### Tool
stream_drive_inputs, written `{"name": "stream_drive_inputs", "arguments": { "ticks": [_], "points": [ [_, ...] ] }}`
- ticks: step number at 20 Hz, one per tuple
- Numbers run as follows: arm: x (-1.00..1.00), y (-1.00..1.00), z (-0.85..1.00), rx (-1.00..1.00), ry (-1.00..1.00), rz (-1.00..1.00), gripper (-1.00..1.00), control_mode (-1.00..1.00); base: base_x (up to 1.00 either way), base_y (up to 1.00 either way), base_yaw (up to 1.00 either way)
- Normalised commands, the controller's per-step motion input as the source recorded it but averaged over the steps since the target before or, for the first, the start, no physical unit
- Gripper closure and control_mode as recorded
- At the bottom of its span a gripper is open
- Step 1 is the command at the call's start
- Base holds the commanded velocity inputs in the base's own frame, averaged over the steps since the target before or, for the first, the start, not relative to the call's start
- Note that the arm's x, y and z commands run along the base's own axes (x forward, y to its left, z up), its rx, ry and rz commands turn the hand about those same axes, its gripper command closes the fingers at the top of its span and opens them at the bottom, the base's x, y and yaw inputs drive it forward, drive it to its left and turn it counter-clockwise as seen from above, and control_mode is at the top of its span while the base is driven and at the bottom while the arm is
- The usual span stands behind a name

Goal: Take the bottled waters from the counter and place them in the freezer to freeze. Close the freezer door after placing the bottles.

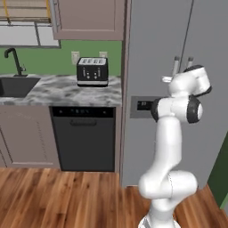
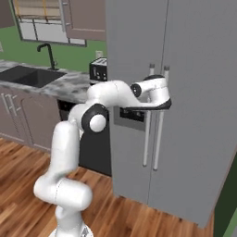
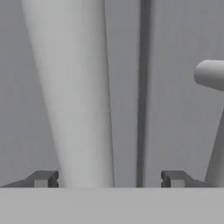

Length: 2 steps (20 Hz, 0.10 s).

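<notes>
The freezer door [image 1: 151, 53] [image 2: 132, 41] is shut, and so is the plain right door [image 2: 203, 92]. My gripper [image 3: 109, 179] is open around the freezer door's vertical bar handle [image 3: 74, 100] [image 2: 147, 139]. The bar stands between the fingertips, close against the left fingertip [image 3: 43, 178], with a wide gap to the right one. The right door's handle [image 3: 212, 74] shows at the edge of the hand view. The hand [image 2: 157, 95] is pressed up to both handles at chest height. The grey-white counter [image 1: 62, 91] lies to the left. The bottled waters are out of view.
A black toaster [image 1: 92, 70] stands on the counter beside the fridge. A black sink [image 1: 15, 85] with a dark tap [image 2: 46, 53] lies further left. A black dishwasher [image 1: 83, 138] sits under the counter. The dark dispenser panel [image 1: 142, 106] is just left of my elbow.
</notes>
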Motion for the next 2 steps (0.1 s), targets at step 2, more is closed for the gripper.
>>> {"name": "stream_drive_inputs", "arguments": {
  "ticks": [2],
  "points": [
    [-0.01, 0.00, 0.00, 0.00, 0.00, 0.00, -1.00, -1.00, 0.00, 0.00, 0.00]
  ]
}}
